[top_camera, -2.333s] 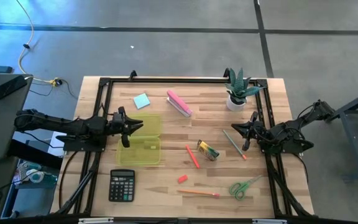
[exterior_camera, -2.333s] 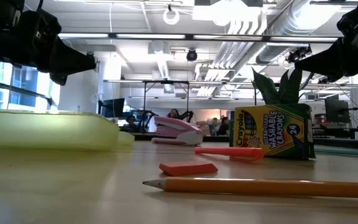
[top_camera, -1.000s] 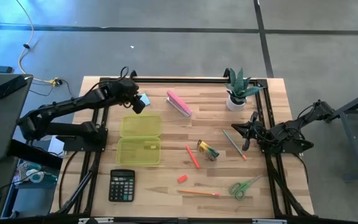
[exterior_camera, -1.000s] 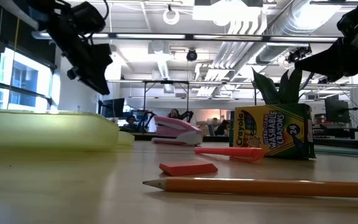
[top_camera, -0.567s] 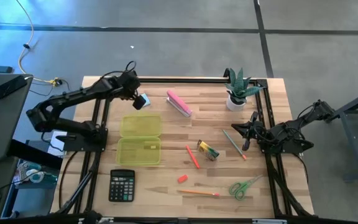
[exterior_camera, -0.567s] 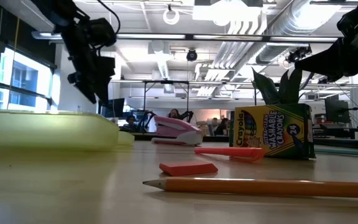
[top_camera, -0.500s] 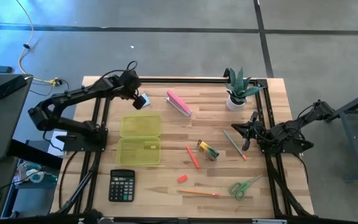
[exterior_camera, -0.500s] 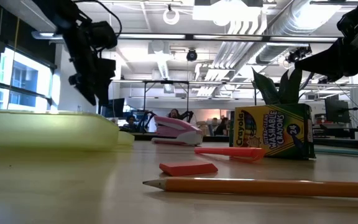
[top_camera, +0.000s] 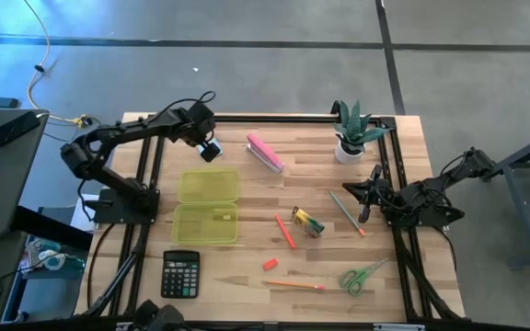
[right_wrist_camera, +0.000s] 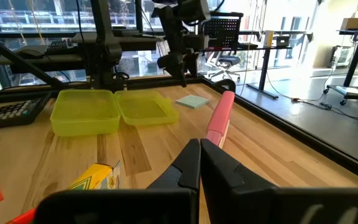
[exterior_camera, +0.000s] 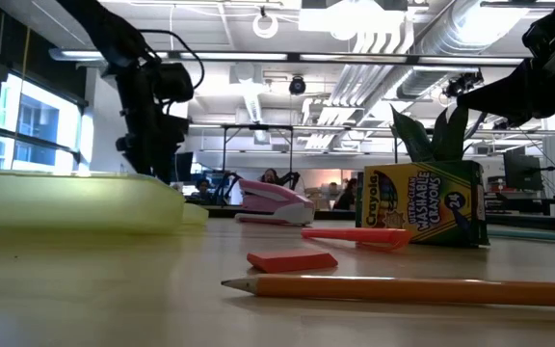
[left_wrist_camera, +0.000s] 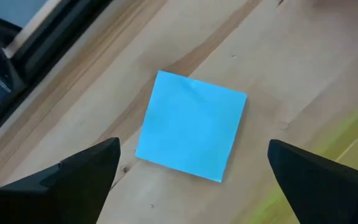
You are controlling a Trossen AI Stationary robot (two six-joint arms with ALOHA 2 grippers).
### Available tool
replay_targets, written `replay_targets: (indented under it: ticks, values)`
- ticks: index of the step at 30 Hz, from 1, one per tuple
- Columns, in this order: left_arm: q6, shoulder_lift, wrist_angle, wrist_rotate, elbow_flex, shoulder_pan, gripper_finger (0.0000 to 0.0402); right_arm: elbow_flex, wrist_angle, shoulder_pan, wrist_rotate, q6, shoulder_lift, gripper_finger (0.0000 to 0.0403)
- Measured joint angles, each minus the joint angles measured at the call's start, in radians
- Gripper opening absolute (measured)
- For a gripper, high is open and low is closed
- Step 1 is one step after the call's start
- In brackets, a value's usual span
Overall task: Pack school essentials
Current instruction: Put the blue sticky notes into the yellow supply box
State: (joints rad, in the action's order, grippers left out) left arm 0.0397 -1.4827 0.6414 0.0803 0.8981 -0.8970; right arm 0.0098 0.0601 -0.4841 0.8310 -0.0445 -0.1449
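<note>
The left gripper (left_wrist_camera: 191, 171) hangs above the light-blue square note pad (left_wrist_camera: 191, 126) at the far left of the table (top_camera: 247, 198), its two dark fingers (left_wrist_camera: 89, 165) spread wide, one to each side of the pad and clear of its edges. It holds nothing and touches nothing. From above, the gripper covers most of the pad, so only a sliver of blue shows beside it.

The right gripper (right_wrist_camera: 199, 155) waits near the right edge of the table, fingers pressed together and empty, close to a thin pencil (top_camera: 347, 213) lying there.

The open yellow-green case (top_camera: 207, 207) sits just near of the pad, both halves lying flat. The pink stapler (top_camera: 265, 153) lies to the right of the pad. Toward the middle are the red-orange marker (top_camera: 284, 231) and the crayon box (top_camera: 307, 222), well apart from the left gripper. The red eraser (top_camera: 270, 264), a second pencil (top_camera: 294, 286) and the green-handled scissors (top_camera: 362, 275) lie along the near side, with the black calculator (top_camera: 180, 274) at the near left. A potted plant (top_camera: 353, 133) stands at the far right.

In the low view the case hides the pad and the left fingertips, and the near pencil runs off the right edge.
</note>
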Motion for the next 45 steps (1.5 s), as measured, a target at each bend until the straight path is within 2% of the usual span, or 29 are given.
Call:
replay_targets:
  ticks: [21,45]
  values:
    - [0.062,-0.211,0.101,0.01,0.139,-0.014,0.04,0.0,0.0,0.0,0.0,0.0,0.0,0.0]
    - [0.069,-0.34,0.089,0.007,0.181,-0.026,0.04,0.0,0.0,0.0,0.0,0.0,0.0,0.0]
